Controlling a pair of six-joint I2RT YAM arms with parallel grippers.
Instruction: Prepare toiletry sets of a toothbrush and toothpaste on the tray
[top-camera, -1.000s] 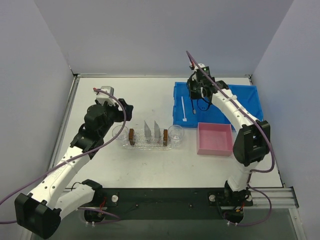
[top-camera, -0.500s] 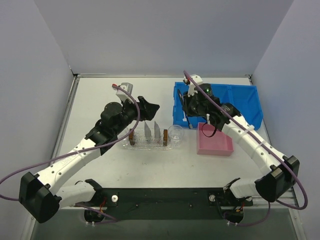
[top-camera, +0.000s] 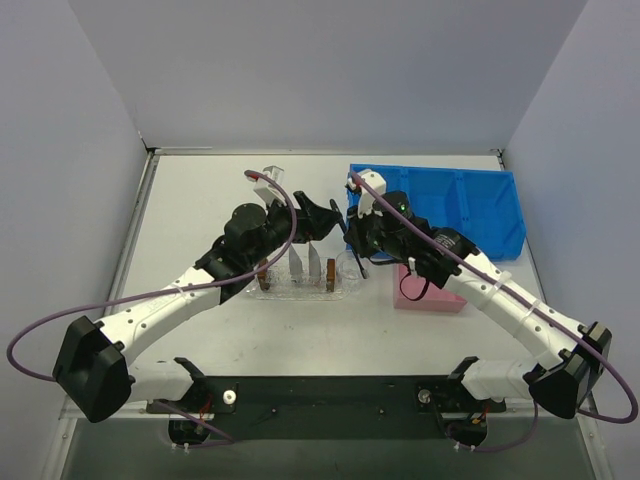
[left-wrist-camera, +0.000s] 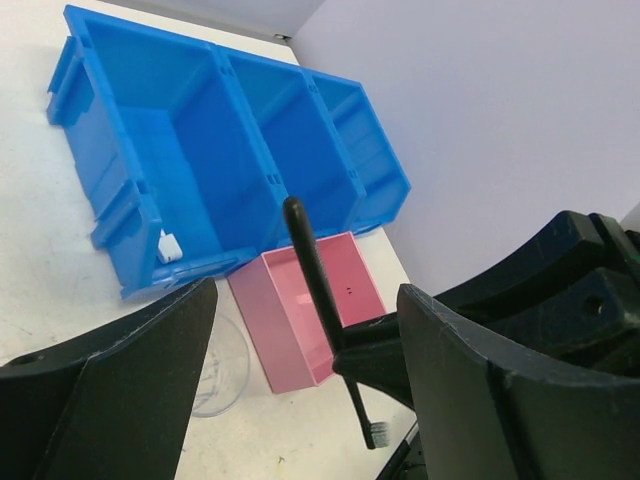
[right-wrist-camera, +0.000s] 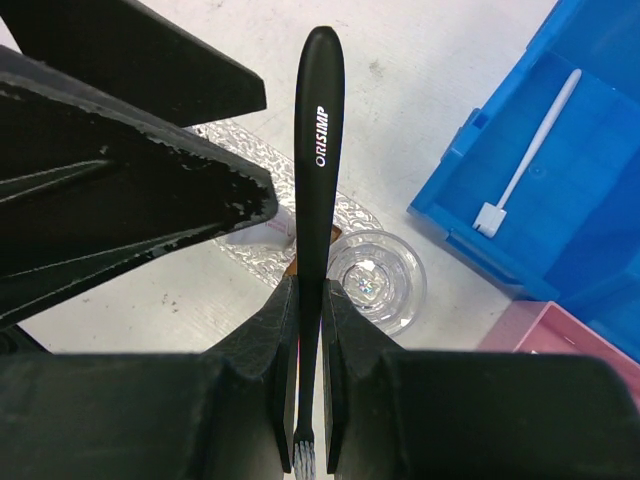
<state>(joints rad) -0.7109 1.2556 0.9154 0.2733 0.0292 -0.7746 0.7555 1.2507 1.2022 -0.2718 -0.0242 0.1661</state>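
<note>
black toothbrush (right-wrist-camera: 320, 150), white lettering; white toothbrush (right-wrist-camera: 535, 140); blue bin (top-camera: 470, 205); pink box (left-wrist-camera: 285, 335); clear textured tray (top-camera: 298, 290)

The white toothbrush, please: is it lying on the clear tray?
No, the white toothbrush lies inside a compartment of the blue bin.

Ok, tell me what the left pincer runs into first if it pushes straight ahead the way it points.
Most likely the black toothbrush, gripped by the right pincer: in the left wrist view it stands between the fingers of the open left pincer. How far ahead it is remains unclear.
</note>
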